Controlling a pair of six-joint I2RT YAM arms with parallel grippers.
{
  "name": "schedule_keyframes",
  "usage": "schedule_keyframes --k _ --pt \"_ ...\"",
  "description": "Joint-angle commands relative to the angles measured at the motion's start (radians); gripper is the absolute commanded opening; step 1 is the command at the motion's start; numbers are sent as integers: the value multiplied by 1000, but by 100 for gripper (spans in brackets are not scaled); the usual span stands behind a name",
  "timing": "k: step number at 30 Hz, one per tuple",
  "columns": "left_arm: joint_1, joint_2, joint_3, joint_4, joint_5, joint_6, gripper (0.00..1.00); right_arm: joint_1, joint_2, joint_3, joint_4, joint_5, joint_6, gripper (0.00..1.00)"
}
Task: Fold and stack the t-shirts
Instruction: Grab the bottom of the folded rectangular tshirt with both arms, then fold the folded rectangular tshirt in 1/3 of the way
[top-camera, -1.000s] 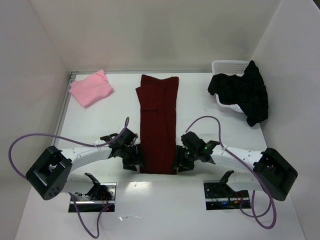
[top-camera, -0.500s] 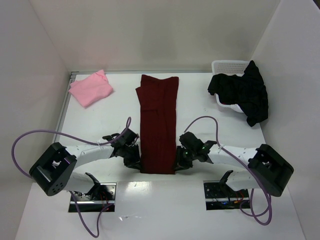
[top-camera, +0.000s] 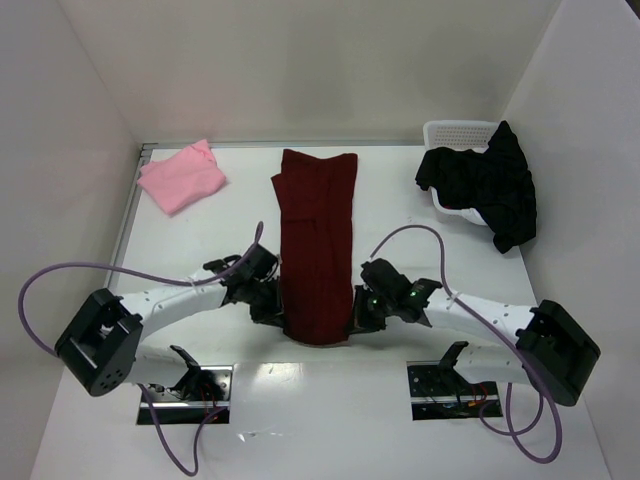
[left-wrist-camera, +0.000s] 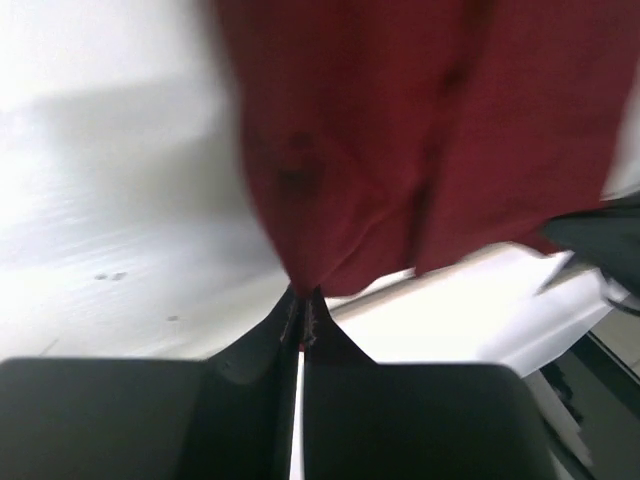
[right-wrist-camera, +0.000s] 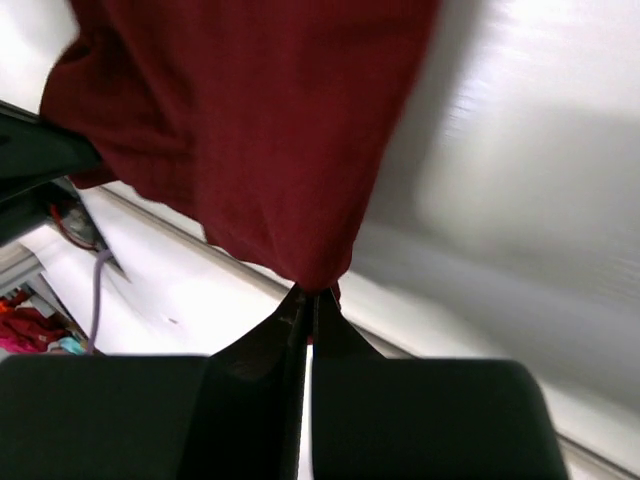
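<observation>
White table (top-camera: 200, 250), walled on three sides. Arm bases are at the near edge, both arms reaching inward to the middle.

Maroon t-shirt (top-camera: 318, 240): folded into a long narrow strip and lying down the centre of the table, far end near the back wall, near end between the two grippers. The near hem looks lifted and bunched, its corners drawn in. From above I cannot tell how far off the table it is. The wrist views are blurred, so the cloth (left-wrist-camera: 430, 130) (right-wrist-camera: 250, 130) shows only as a soft red mass, cut off at the top of both frames.

Black t-shirt (top-camera: 490, 190): a crumpled heap at far right, draped over the near rim of the white mesh basket (top-camera: 455, 130) and spilling onto the table. It hides most of the basket and whatever is inside it. The heap's shape is hard to read.

Pink t-shirt (top-camera: 182, 178): far left corner, folded in a rough square, well apart from the rest.

Left gripper (top-camera: 272, 306): at the near left corner of the maroon strip. In its wrist view, the tips (left-wrist-camera: 302, 305) are pressed together on a point of red cloth.

Right gripper (top-camera: 360, 316): at the near right corner, likewise clamped (right-wrist-camera: 308, 300) on a pinch of the maroon hem. From above, the fingers are mostly hidden by the wrist housings.
</observation>
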Motion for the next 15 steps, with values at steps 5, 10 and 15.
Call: schedule_keyframes --k 5,10,15 --pt "60 -35 225 -111 -63 106 0 -84 -5 196 -82 52 -86 0" --pt "157 43 314 -111 -18 230 0 -217 82 309 -93 43 -191 0" --pt "232 196 459 -111 40 331 0 -288 246 450 -61 19 -269 0"
